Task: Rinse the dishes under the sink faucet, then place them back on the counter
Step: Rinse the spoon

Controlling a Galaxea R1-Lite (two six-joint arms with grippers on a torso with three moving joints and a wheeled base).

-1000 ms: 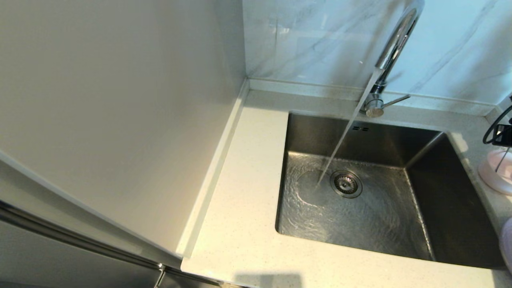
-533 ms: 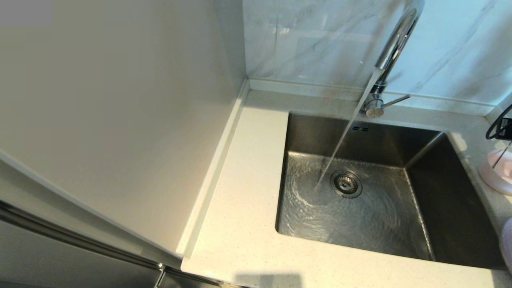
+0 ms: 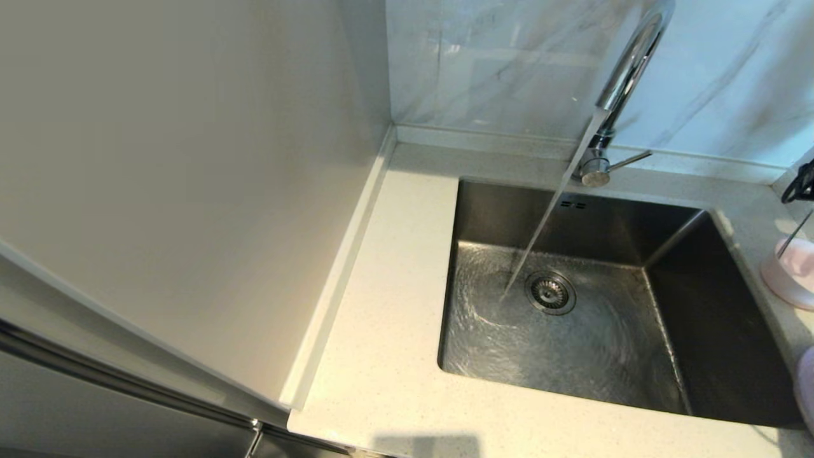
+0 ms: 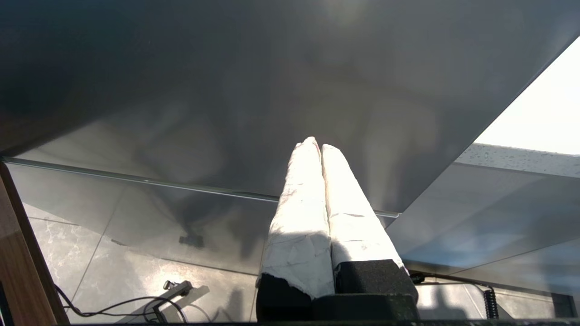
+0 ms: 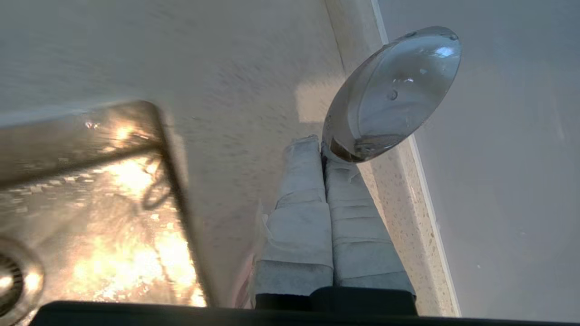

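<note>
Water runs from the chrome faucet [image 3: 626,70] into the steel sink [image 3: 699,305], landing beside the drain strainer [image 3: 550,292]. My right gripper [image 5: 319,142] is shut on the silver spoon [image 5: 394,90], whose wet bowl sticks out past the fingertips above the speckled counter [image 5: 253,90] by the sink's corner. In the head view only the thin spoon handle [image 3: 799,232] shows, above the pink bowl [image 3: 785,280] on the right counter. A sliver of the lavender plate [image 3: 807,381] lies at the right edge. My left gripper [image 4: 317,146] is shut on nothing, parked low.
A tall pale cabinet side [image 3: 191,191] walls off the left of the counter [image 3: 381,318]. The marbled wall panel [image 3: 496,63] stands behind the raised rear lip. A black cable [image 3: 802,181] of my right arm hangs at the right edge.
My right arm's black parts have risen a little at the edge of the head view, and the spoon handle has risen with them above the pink bowl. Water keeps running.
</note>
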